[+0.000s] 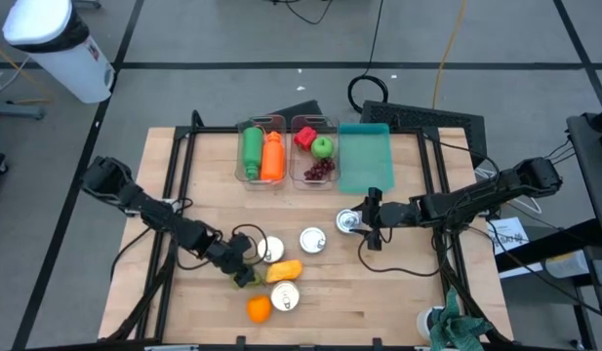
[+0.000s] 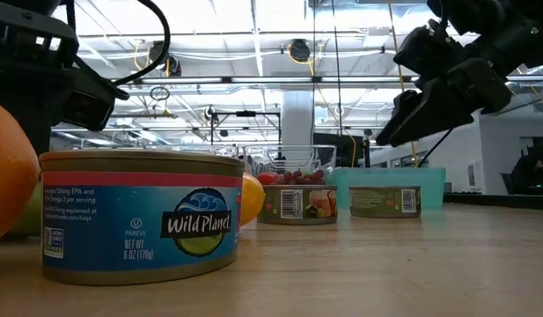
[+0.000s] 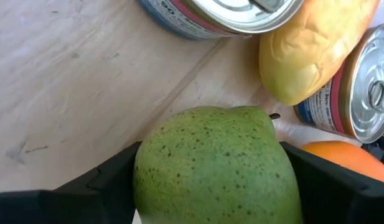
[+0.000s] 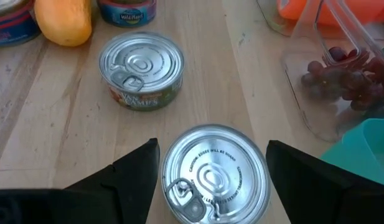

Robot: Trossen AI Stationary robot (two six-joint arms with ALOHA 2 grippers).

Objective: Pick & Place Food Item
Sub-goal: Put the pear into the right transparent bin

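Two dark fingers (image 3: 111, 186) of the left gripper (image 1: 244, 268) flank a speckled green round fruit (image 3: 216, 165) on the wooden table (image 1: 398, 292), one on each side; whether they are pressing it I cannot tell. Just beside the fruit lie a yellow-orange bread roll (image 3: 313, 46), a blue-labelled tuna can (image 3: 356, 93) and an orange (image 3: 341, 158). Farther right, the right gripper (image 1: 367, 222) stands spread around a silver-lidded can (image 4: 213, 174), not gripping it. Another flat tin (image 4: 140, 70) sits nearby, short of the clear bins (image 1: 281, 146).
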